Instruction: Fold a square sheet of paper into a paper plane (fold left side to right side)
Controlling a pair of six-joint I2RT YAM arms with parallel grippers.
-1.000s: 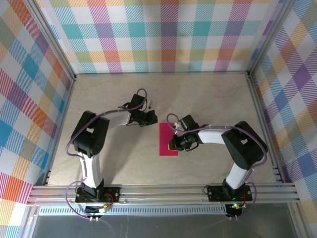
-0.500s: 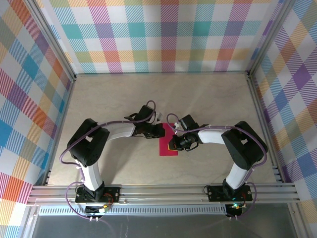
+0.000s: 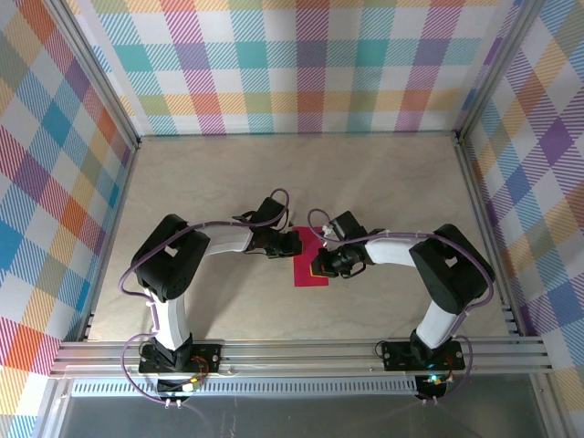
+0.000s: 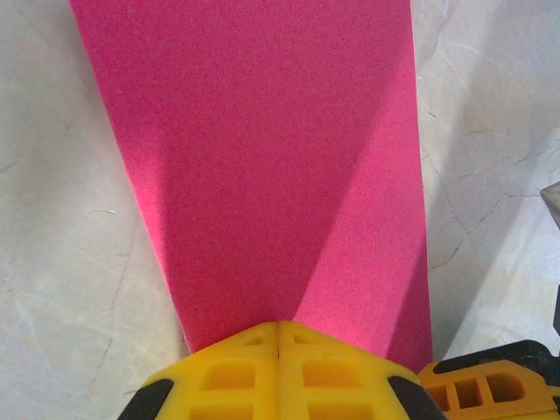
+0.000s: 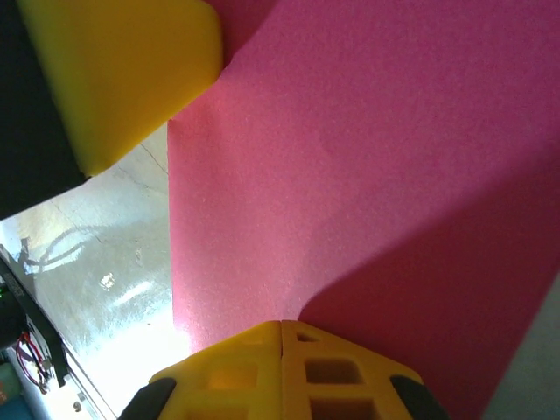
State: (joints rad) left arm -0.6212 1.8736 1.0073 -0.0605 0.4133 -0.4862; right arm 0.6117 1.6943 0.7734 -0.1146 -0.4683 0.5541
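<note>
Between plaid walls (image 3: 310, 64), paper (image 3: 308, 276) on table (image 3: 383, 173)

Two arms, left arm (image 3: 166, 265) and right arm (image 3: 453, 269): white link shells, black joint housings. A lilac cable (image 3: 276, 192) loops out just behind each end effector and runs back along the arm. Left end effector (image 3: 290, 243) and right end effector (image 3: 316, 266): black bodies, yellow fingers (image 4: 227, 381) with rectangular cut-out pockets and black outer corners. Black bases (image 3: 178, 356), farthest from the end effectors.
</note>
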